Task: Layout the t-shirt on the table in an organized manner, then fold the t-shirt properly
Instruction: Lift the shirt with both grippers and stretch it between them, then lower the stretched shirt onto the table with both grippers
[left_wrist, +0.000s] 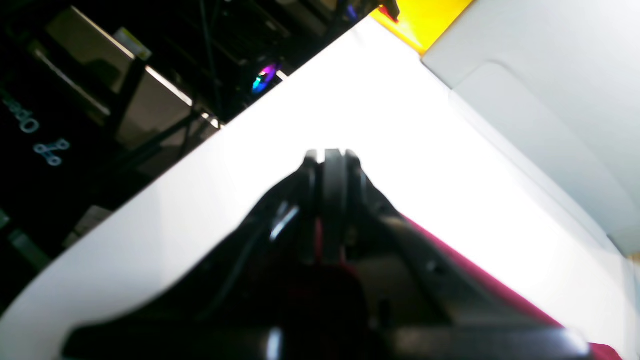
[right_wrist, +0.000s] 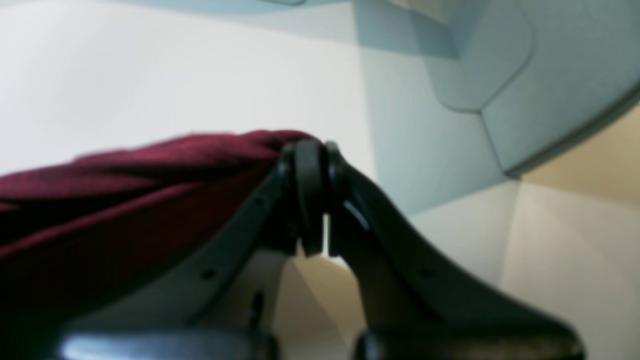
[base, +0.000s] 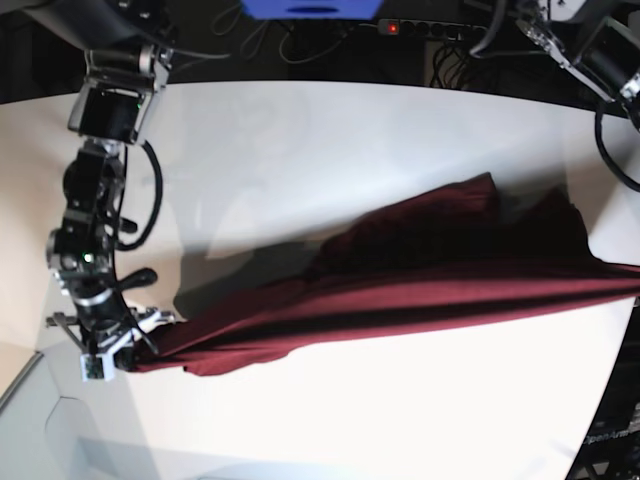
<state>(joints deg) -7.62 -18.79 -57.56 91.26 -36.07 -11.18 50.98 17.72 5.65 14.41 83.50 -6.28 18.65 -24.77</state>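
T-shirt (base: 400, 285) stretched between both clamped claws, left (left_wrist: 332, 157) and right (right_wrist: 310, 150).

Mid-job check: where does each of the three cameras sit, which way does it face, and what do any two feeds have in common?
Left wrist: on the left arm, looking along the shut left gripper over the table; maroon cloth pinched between its fingers.
Right wrist: behind the right gripper, shut on the t-shirt, facing the white tabletop.
Base: high above, looking down on the shirt pulled taut across the table; right arm at picture-left, left gripper out of frame.
Shared: right wrist and base both show the right gripper clamping the shirt.
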